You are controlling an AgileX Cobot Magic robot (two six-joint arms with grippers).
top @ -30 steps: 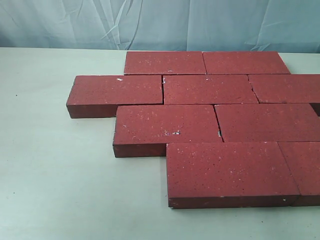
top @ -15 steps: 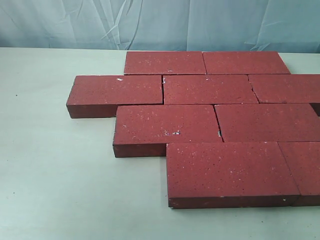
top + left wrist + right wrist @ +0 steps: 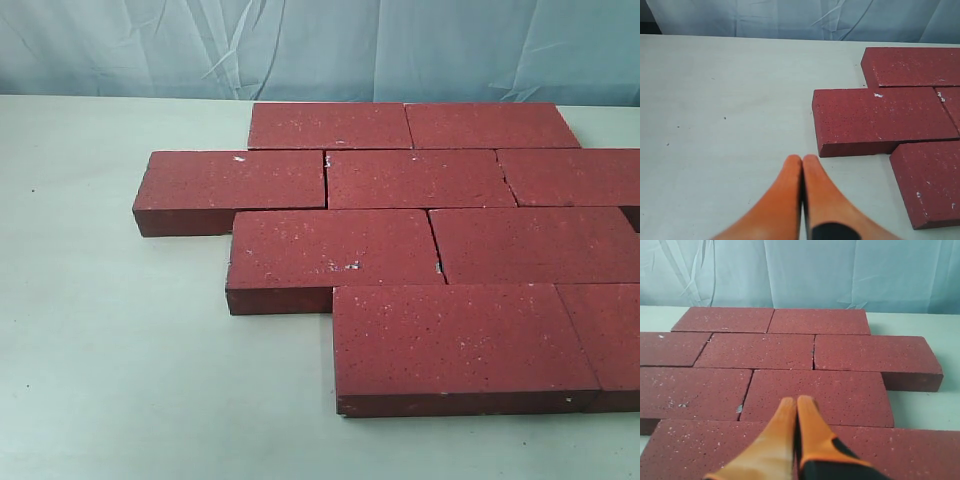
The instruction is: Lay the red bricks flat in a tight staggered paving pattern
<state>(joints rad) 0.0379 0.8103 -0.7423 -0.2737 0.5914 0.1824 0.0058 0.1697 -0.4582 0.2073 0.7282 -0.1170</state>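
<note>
While the red bricks (image 3: 420, 178) lie flat on the pale table (image 3: 110, 360) in four staggered rows, packed close, their long axes run side to side across the exterior view; the left gripper (image 3: 802, 160), over bare table, and the right gripper (image 3: 796, 402), over the bricks, are both closed and empty

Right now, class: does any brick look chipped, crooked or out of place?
The red bricks lie flat in four staggered rows, none crooked. Only small flaws show: a pale notch at the joint in the third row from the back, where a corner seems chipped, and a white chip on the second row's left brick.
</note>
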